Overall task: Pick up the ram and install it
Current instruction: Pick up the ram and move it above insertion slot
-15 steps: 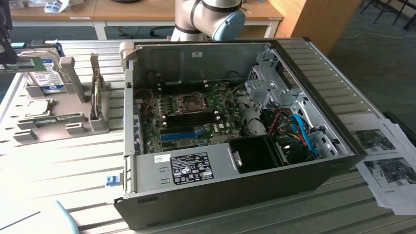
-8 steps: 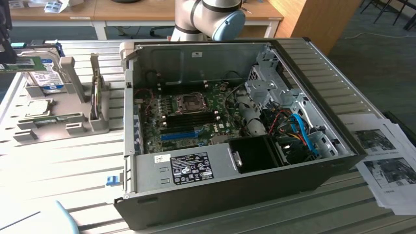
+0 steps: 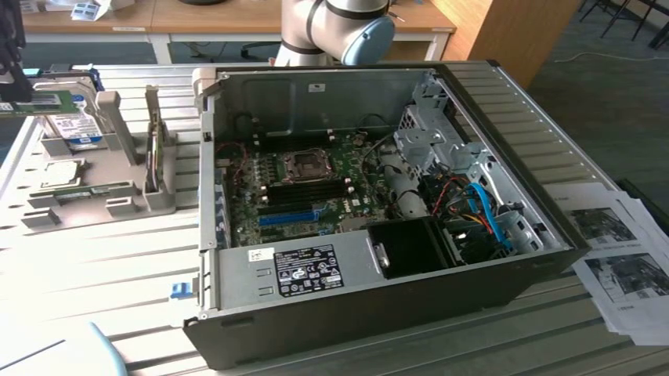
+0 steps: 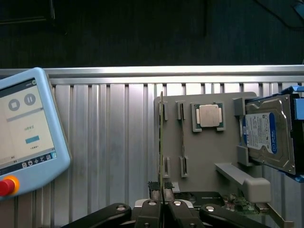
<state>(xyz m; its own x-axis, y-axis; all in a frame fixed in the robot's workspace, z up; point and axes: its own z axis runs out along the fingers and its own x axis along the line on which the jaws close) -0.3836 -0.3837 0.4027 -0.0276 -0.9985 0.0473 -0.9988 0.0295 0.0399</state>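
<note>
The ram is a narrow green stick with a white label, held in the air at the exterior view's far left, above the grey parts holder. My gripper is shut on it near its middle. In the wrist view the ram shows edge-on as a thin line running away from my gripper, clamped between the dark fingertips. The open computer case lies in the middle of the table, and its motherboard with dark memory slots is exposed, well away from the gripper toward the exterior view's right.
The holder carries a blue-labelled hard drive, a square silver CPU and another thin stick in its clips. A teach pendant lies on the ribbed table. Printed sheets lie at the exterior view's right. The arm's base stands behind the case.
</note>
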